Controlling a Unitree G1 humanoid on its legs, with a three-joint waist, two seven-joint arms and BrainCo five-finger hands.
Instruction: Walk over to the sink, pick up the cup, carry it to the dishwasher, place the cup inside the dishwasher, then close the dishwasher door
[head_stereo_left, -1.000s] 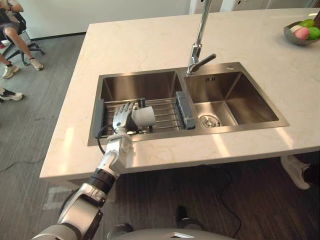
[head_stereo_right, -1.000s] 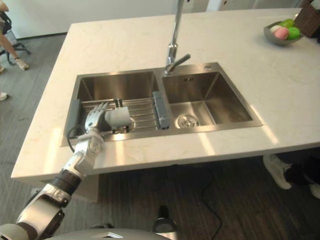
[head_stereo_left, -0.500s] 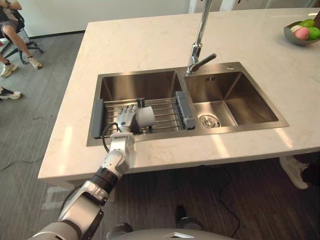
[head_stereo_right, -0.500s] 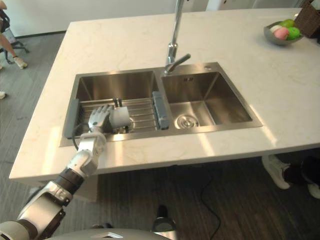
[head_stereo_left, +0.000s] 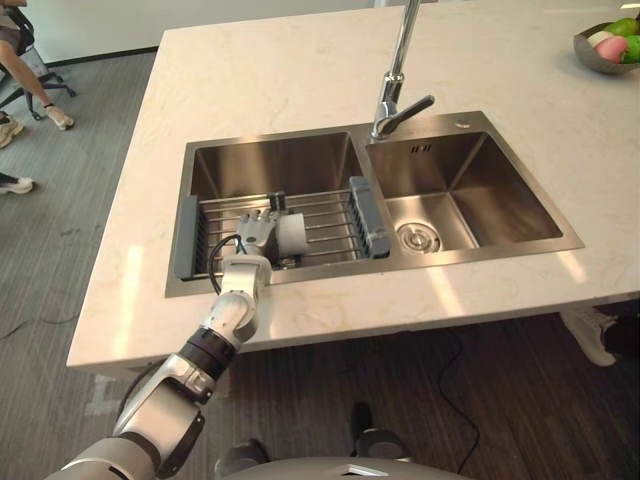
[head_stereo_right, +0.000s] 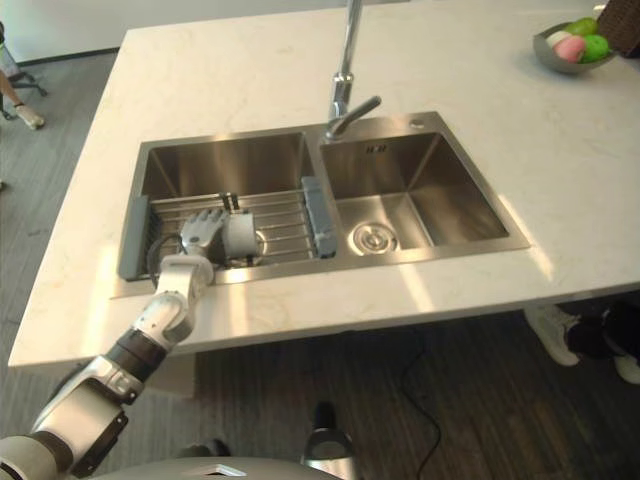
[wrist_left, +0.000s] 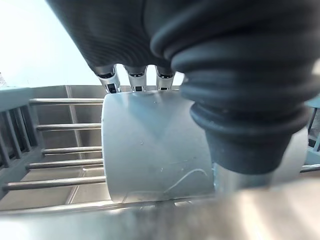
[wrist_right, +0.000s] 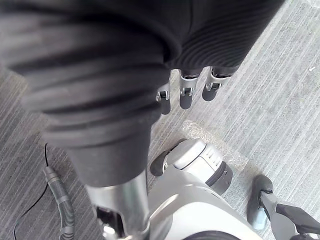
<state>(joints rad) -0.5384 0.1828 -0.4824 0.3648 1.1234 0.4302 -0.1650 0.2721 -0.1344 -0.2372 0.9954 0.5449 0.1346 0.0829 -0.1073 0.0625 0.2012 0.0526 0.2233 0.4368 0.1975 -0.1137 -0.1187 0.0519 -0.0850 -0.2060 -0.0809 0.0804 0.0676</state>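
The grey cup (head_stereo_left: 291, 236) lies on its side on the wire rack (head_stereo_left: 331, 216) across the left of the 2 basins of the steel sink (head_stereo_left: 272, 285), set in the pale worktop (head_stereo_left: 270, 90). The left robot hand (head_stereo_left: 254, 229) rests against the cup's left side. In the left wrist view its fingers (wrist_left: 136, 79) run over the cup and their tips are hidden behind it, so I cannot tell whether the grip is closed. The right robot hand (wrist_right: 185, 95) hangs over the carpeted floor (wrist_right: 280, 100) with relaxed, uncurled fingers.
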